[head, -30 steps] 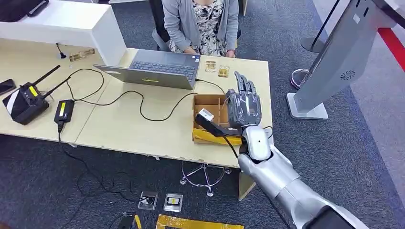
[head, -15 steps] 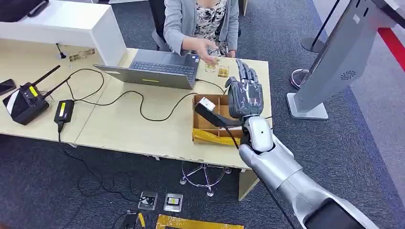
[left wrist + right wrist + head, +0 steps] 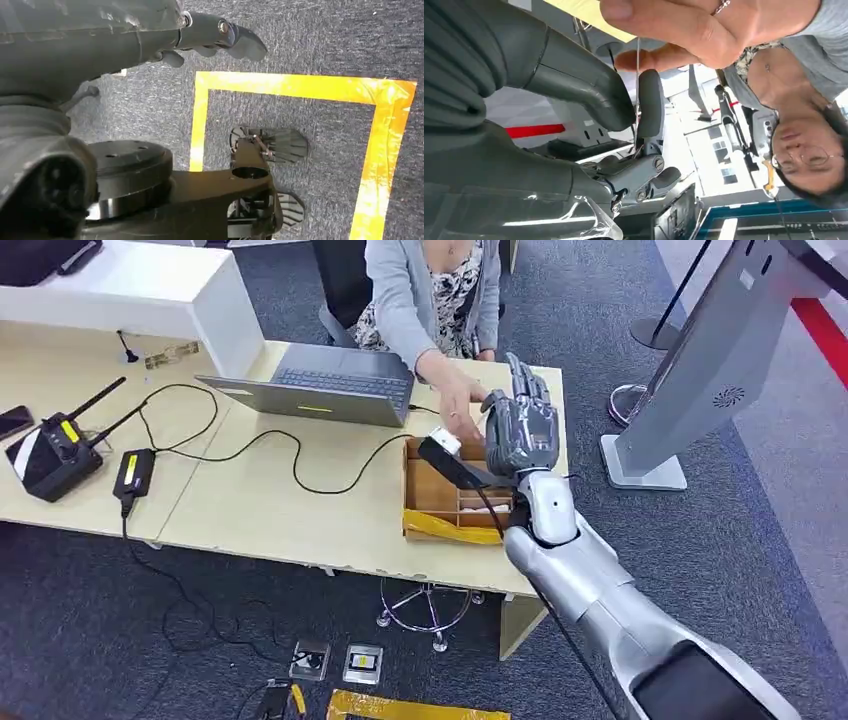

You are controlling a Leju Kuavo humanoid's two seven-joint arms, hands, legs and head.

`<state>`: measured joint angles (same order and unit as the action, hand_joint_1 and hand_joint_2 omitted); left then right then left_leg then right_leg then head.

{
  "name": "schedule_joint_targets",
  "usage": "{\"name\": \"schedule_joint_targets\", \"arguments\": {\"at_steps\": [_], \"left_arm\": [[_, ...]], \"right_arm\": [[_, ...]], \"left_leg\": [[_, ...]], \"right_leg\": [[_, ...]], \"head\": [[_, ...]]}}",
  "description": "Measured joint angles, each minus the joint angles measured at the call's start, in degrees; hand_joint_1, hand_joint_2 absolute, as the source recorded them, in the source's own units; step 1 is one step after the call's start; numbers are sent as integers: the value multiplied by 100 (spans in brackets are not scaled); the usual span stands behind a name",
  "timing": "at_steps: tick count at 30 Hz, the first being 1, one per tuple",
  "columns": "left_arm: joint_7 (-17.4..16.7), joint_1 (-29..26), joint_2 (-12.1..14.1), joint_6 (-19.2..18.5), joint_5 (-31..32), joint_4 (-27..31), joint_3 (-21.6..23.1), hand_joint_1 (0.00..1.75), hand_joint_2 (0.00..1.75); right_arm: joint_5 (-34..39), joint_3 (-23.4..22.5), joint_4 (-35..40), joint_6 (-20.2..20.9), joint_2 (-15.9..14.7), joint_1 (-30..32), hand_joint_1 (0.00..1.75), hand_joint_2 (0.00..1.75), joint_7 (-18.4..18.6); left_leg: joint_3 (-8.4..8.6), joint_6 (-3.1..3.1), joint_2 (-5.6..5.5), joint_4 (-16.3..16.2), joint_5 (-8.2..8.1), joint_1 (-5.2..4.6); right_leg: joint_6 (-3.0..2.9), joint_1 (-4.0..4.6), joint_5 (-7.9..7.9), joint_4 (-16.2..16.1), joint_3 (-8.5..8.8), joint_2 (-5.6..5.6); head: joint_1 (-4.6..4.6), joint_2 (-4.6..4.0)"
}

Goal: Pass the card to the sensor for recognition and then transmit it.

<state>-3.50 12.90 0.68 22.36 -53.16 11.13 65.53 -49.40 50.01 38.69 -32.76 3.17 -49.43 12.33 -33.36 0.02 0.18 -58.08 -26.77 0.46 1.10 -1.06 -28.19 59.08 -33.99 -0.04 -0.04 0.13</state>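
My right hand is raised over the far right of the desk, above a cardboard box. In the right wrist view it pinches a thin card, seen edge-on, between the thumb and a finger. A seated person's hand reaches across the desk, and its fingertips close on the card's far end. My left hand hangs over the carpet and holds nothing, its fingers loosely apart.
An open laptop sits in front of the person, with cables running left to a black device with antennas and a power brick. A grey kiosk stand rises at the right. Yellow floor tape lies below.
My right hand has moved farther away over the desk with the card. The person has leaned forward and reached out, and their hand now meets the card.
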Motion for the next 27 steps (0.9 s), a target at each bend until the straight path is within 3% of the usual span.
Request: {"name": "schedule_joint_targets", "arguments": {"at_steps": [5, 6, 17, 23, 27], "left_arm": [[0, 0, -2, -7, -4, 0, 2, 0, 0], [0, 1, -2, -4, -4, -2, 0, 0, 0], [46, 7, -4, 33, -63, -2, 0, 0, 0], [105, -28, -4, 120, -232, -2, 0, 0, 0], [236, -127, 7, -18, -343, -7, -15, 0, 0]], "right_arm": [[-2, 0, -92, 2, 37, -5, 175, 175, -9], [-15, 0, -105, 0, 48, -5, 0, 0, -9], [-88, 4, -308, -87, 118, -9, 0, 0, -455], [-151, -2, -409, -103, 33, 6, 0, 0, -378], [13, -173, -455, -345, -285, -37, 0, 0, -125]], "left_leg": [[-1, 0, -2, 0, 0, 0], [-1, 0, -2, 0, 0, 0], [0, 0, -2, 0, 0, 0], [1, 0, 0, -1, 0, 0], [1, 0, -2, -3, 0, -2]], "right_leg": [[0, 0, 0, 0, 0, -3], [0, 0, 0, 0, 0, -2], [0, 1, 0, -1, -1, -2], [0, 0, 0, -2, -2, 0], [0, -1, 0, -5, -1, -9]], "head": [[-2, 0], [-2, 0], [-4, 0], [-4, 0], [-4, 0]]}}
